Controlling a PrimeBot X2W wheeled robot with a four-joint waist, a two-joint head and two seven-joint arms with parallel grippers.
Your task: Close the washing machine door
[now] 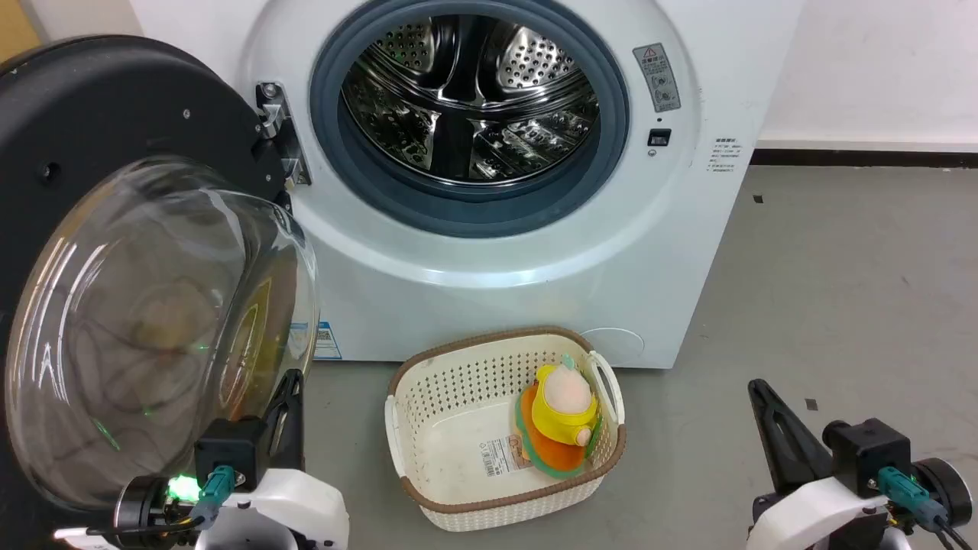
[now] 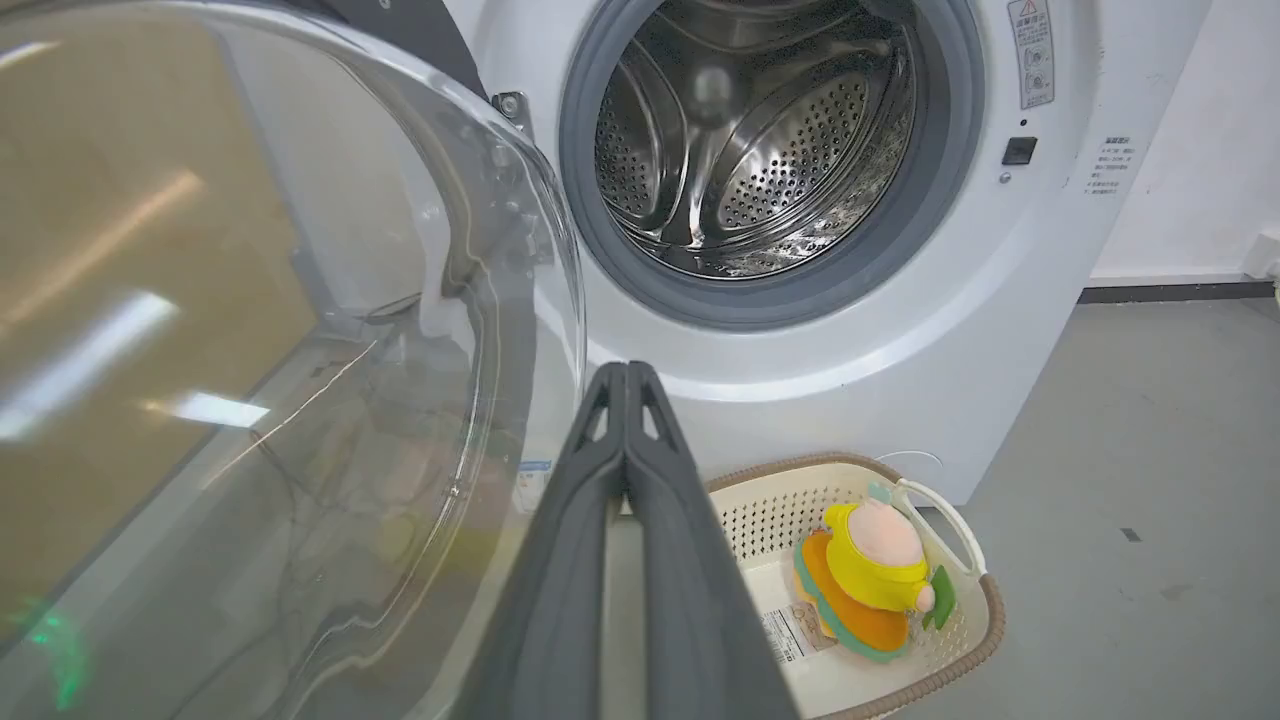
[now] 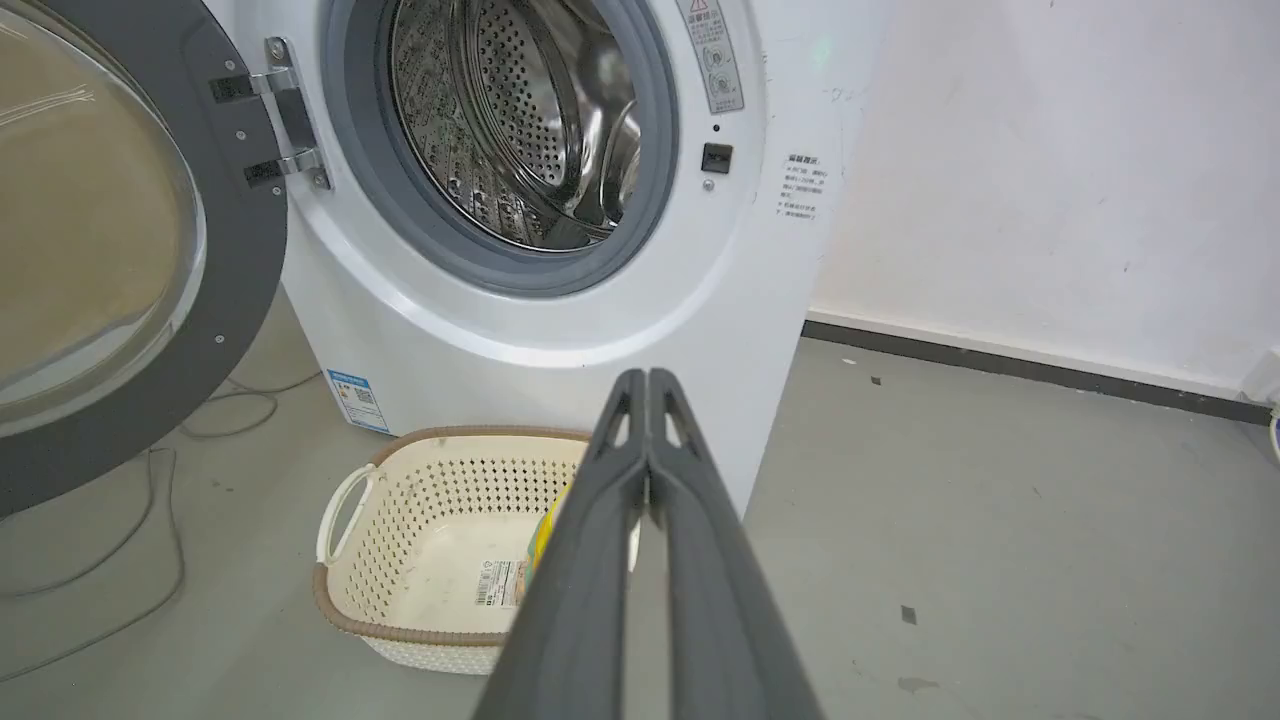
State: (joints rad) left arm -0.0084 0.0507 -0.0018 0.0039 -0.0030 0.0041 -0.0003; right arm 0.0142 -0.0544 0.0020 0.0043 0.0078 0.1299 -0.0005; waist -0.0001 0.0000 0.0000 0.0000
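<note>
Black washing machine door hanging open, left gripper pressed together, maybe against its glass, right gripper likewise

Colours logged:
- washing machine: white body
- label, low on its front at the left: blue
- gasket: grey-blue
- drum: bright steel, rows of punched dots
- washing machine door: glossy black rim, clear glass bowl with tan and green glints
- basket: cream, dotted hole pattern on the walls, brown woven rim
- toy at the basket's right side: yellow, peach, orange, green trim
- floor: grey, a few dark specks
- wall: white
- skirting: black
- left gripper, right gripper: dark grey
</note>
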